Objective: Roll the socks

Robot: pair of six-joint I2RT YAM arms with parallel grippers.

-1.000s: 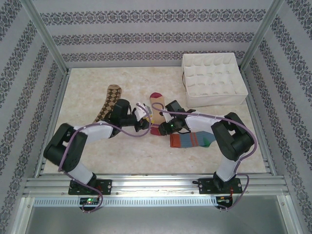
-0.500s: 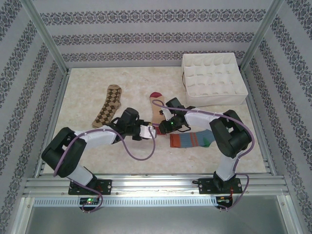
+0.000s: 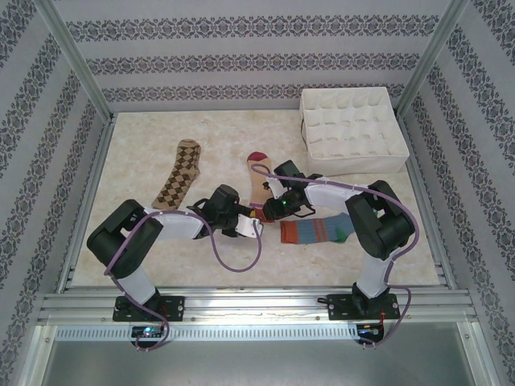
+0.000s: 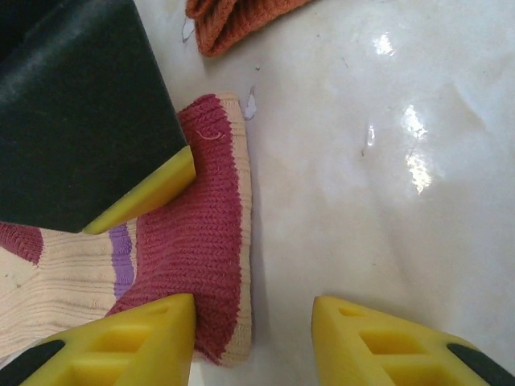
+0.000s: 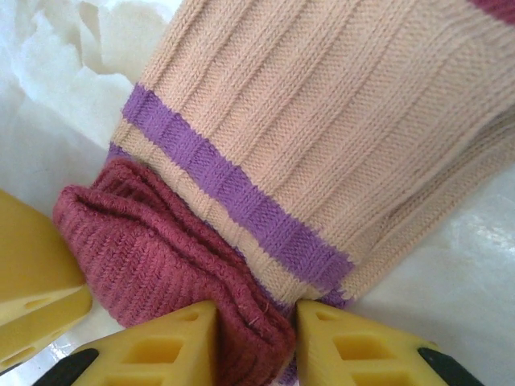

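- Three socks lie on the table point(image 3: 338, 265): one brown diamond sock point(image 3: 179, 173), one peach sock point(image 3: 258, 178) with dark red ends and a purple stripe, and one striped sock point(image 3: 318, 231).
- The peach sock is in the middle.
- The right gripper point(image 5: 256, 318) pinches its folded red cuff.
- The left gripper point(image 4: 251, 322) has its fingers spread apart, with one over that cuff.

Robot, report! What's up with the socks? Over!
Right gripper pinching red cuff of peach sock. Left gripper open at cuff edge. Striped sock close, not touching.

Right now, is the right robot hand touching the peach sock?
Touching. The right wrist view shows the right gripper pinching the peach sock by its red cuff.
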